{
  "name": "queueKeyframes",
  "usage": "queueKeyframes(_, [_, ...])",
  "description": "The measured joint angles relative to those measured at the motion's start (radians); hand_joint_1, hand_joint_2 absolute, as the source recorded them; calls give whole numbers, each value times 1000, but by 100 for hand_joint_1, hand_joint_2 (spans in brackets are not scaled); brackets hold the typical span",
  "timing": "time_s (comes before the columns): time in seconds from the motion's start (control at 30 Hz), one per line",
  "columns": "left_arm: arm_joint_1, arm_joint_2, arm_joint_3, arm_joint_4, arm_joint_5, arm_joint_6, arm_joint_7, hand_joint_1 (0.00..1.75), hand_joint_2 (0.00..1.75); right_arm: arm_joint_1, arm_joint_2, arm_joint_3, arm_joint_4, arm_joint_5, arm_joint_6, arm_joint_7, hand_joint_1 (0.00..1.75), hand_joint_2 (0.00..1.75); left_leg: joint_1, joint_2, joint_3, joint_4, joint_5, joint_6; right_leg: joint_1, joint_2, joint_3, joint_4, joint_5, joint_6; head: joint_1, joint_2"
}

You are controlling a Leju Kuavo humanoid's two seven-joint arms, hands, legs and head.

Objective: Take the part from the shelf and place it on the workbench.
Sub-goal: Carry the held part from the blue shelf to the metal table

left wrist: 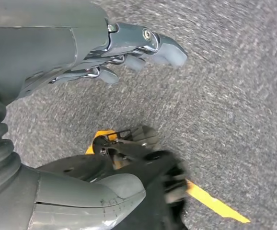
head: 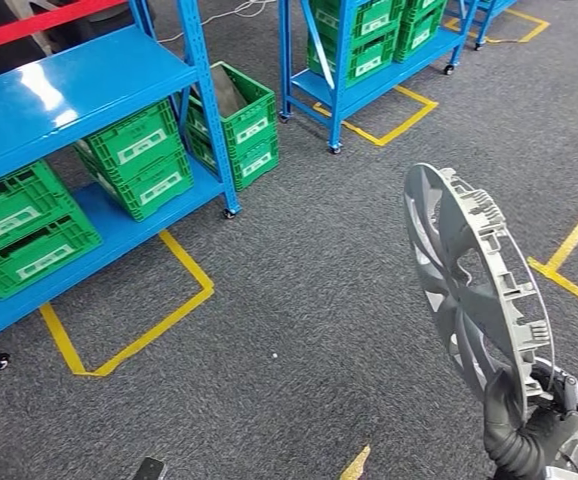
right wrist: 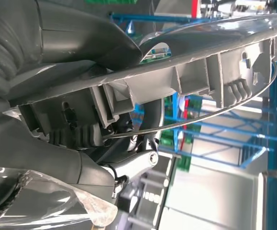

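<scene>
Right hand clamped on rim of grey wheel cover, held upright over carpet. Left hand empty, fingers apart, above floor. Blue shelves with green crates well off to the left.

The head view looks from high on the robot, forward and down, over the grey carpet to the blue shelves some way ahead. The left wrist view sits close behind the left hand and faces down at the same carpet. The right wrist view is very near the right hand and the wheel cover, looking past them at blue shelves. The head view also shows this wheel cover and right hand.
</scene>
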Motion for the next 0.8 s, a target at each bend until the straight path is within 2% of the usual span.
queueKeyframes(0.03, [0, 0, 0, 0, -1, 0, -1, 0, 175, -1, 1, 0, -2, 1, -3, 0, 175, 175, -1, -17, 29, -52, 8, 5, 0, 10, -5, 1, 6, 4, 0, 0])
queueKeyframes(0.07, [-1, -1, 0, 0, -2, 0, -2, 0, 175, -1, 2, 0, -4, 2, -5, 0, 175, 175, -2, -27, 42, -79, 8, 7, -1, 19, -9, 1, 13, 9, 0, 0])
queueKeyframes(0.13, [-2, -4, 0, 0, -3, 1, -2, 0, 175, 1, 4, -2, -9, 6, -11, 0, 175, 175, -2, -16, 43, -92, 11, 7, -2, 37, -20, 1, 25, 23, -1, 0])
queueKeyframes(0.17, [-3, -5, 0, 0, -5, 2, -1, 0, 175, 3, 4, -3, -11, 7, -15, 0, 175, 175, -1, -5, 41, -96, 15, 9, -2, 31, -28, 5, 22, 29, 0, 0])
queueKeyframes(0.2, [-3, -7, 0, 0, -7, 4, 2, 0, 175, 5, 4, -5, -14, 9, -19, 0, 175, 175, 1, 7, 37, -99, 20, 12, 0, 15, -41, 23, 7, 36, 2, 0])
queueKeyframes(0.23, [-4, -8, 0, 0, -9, 6, 5, 0, 175, 6, 4, -6, -18, 10, -23, 0, 175, 175, 3, 20, 34, -102, 26, 15, 0, -7, -58, 59, -20, 42, 5, 0])
queueKeyframes(0.27, [-3, -8, 0, 0, -12, 8, 9, 0, 175, 8, 4, -6, -21, 11, -25, 0, 175, 175, 2, 32, 29, -101, 29, 17, -1, -33, -82, 116, -57, 47, 7, 0])
queueKeyframes(0.33, [0, -9, 0, 0, -15, 9, 15, 0, 175, 11, 4, -6, -25, 9, -27, -1, 175, 175, 1, 59, 19, -99, 34, 18, -6, -56, -126, 243, -120, 57, 9, 0])
queueKeyframes(0.37, [1, -10, 0, 0, -17, 9, 16, 0, 175, 15, 4, -6, -28, 8, -28, 0, 175, 175, 1, 72, 15, -98, 36, 18, -9, -61, -131, 275, -129, 60, 9, 0])
queueKeyframes(0.4, [1, -10, 0, 0, -20, 10, 18, 0, 175, 20, 4, -7, -31, 5, -32, 0, 175, 175, 1, 85, 13, -97, 37, 17, -11, -65, -117, 269, -121, 61, 9, 0])
queueKeyframes(0.43, [1, -12, 0, 0, -23, 10, 20, 0, 175, 25, 4, -9, -37, 3, -36, 1, 175, 175, 1, 96, 12, -96, 38, 16, -12, -72, -84, 225, -98, 61, 9, 0])
queueKeyframes(0.5, [-1, -15, 0, 1, -27, 11, 25, 0, 175, 31, 4, -12, -53, -3, -47, 1, 175, 175, -2, 117, 11, -94, 37, 11, -9, -109, 5, 89, -52, 57, 9, 0])
queueKeyframes(0.53, [-1, -16, 0, 1, -29, 11, 27, 0, 175, 31, 4, -13, -62, -6, -51, 1, 175, 175, -5, 126, 10, -91, 37, 7, -6, -126, 36, 36, -42, 51, 9, 0])
queueKeyframes(0.57, [-2, -17, 0, 1, -31, 11, 28, 0, 175, 31, 4, -13, -69, -9, -55, 0, 175, 175, -9, 135, 8, -88, 37, 2, -3, -138, 51, 7, -40, 45, 9, 0])
queueKeyframes(0.6, [-3, -17, 0, 1, -32, 12, 26, 0, 175, 31, 4, -15, -76, -13, -59, 0, 175, 175, -11, 145, 6, -86, 38, -2, 0, -137, 53, -1, -43, 38, 9, 0])
queueKeyframes(0.63, [-4, -18, 0, 1, -33, 11, 24, 0, 175, 34, 5, -16, -81, -17, -63, 0, 175, 175, -12, 154, 4, -84, 39, -6, 0, -127, 49, -3, -42, 29, 9, 0])
queueKeyframes(0.67, [-6, -18, 0, 1, -34, 11, 20, 0, 175, 36, 5, -19, -86, -19, -68, 0, 175, 175, -11, 151, 3, -81, 34, -10, -1, -118, 45, -4, -38, 22, 9, 0])
queueKeyframes(0.73, [-8, -19, 0, 1, -34, 9, 10, 0, 175, 37, 7, -23, -96, -24, -76, 0, 175, 175, -6, 109, -16, -33, -6, -18, -4, -99, 39, -8, -30, 6, 8, 0])
queueKeyframes(0.77, [-8, -19, 0, 1, -34, 8, 6, 0, 175, 35, 8, -25, -101, -26, -79, 0, 175, 175, -4, 79, -38, 21, -41, -21, -5, -89, 36, -9, -25, -1, 7, 0])
queueKeyframes(0.8, [-7, -19, 0, 1, -34, 8, 4, 0, 175, 34, 9, -26, -106, -27, -81, 0, 175, 175, -3, 59, -65, 90, -78, -22, -4, -78, 32, -8, -22, -7, 6, 0])
